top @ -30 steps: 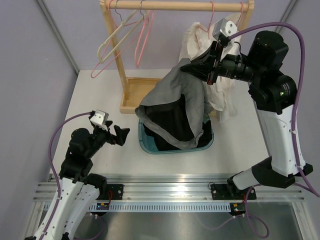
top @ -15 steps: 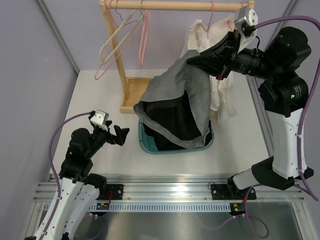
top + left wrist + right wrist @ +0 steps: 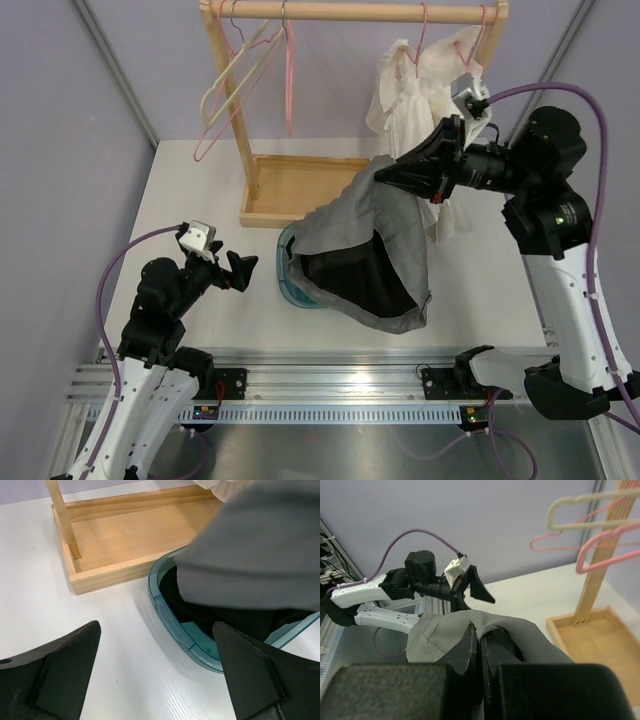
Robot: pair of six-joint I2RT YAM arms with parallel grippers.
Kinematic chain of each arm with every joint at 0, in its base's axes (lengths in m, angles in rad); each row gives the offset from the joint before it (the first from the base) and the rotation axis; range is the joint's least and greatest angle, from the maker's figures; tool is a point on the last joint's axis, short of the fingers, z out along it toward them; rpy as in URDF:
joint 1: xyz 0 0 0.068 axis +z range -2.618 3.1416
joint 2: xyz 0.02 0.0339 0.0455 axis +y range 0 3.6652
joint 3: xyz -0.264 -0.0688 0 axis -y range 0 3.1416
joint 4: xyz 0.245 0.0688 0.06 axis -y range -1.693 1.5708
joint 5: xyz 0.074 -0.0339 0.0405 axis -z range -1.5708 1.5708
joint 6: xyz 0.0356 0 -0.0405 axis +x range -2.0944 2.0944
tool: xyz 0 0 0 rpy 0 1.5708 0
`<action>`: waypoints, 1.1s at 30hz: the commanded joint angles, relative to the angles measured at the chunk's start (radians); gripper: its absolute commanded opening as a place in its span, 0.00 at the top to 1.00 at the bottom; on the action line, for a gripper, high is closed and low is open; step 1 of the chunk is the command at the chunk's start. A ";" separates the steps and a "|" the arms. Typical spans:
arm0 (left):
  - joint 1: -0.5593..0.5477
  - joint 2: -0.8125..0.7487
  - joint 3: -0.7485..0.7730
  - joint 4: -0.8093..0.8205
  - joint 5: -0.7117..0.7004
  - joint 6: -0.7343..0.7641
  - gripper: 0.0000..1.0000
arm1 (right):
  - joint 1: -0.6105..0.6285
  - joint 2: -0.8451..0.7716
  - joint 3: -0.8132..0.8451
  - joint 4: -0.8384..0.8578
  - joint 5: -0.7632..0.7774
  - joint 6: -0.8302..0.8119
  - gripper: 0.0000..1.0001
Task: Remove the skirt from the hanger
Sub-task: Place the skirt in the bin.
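The skirt (image 3: 365, 220) hangs clenched in the right fingers (image 3: 412, 167), draping over the teal tub (image 3: 284, 278) on the surface (image 3: 190, 200). Just behind it, a white garment (image 3: 415, 85) hangs from the wooden rack (image 3: 232, 120). The left fingers (image 3: 60, 670) stand released, well apart from the skirt. Since a second ago the skirt has swung right and nearer, baring the tub's left rim.

Bright, even light; blurred close foregrounds.
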 commanded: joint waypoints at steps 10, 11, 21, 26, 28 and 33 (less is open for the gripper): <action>0.001 -0.011 -0.002 0.061 -0.002 0.015 0.01 | -0.018 0.107 -0.217 0.045 0.276 -0.012 1.00; 0.001 -0.009 -0.002 0.061 -0.002 0.015 0.01 | -0.018 0.139 -0.222 0.053 0.303 -0.011 1.00; 0.001 -0.005 -0.004 0.068 0.005 0.018 0.01 | 0.057 0.164 -0.422 0.089 0.543 -0.196 1.00; 0.001 0.009 -0.001 0.070 0.022 0.021 0.01 | 0.239 0.153 -0.582 0.157 0.720 -0.374 1.00; 0.003 0.006 -0.001 0.068 0.021 0.020 0.01 | 0.288 0.192 -0.630 0.184 0.783 -0.417 1.00; 0.001 -0.009 -0.004 0.065 0.014 0.018 0.01 | 0.337 0.361 -0.610 0.094 0.843 -0.502 1.00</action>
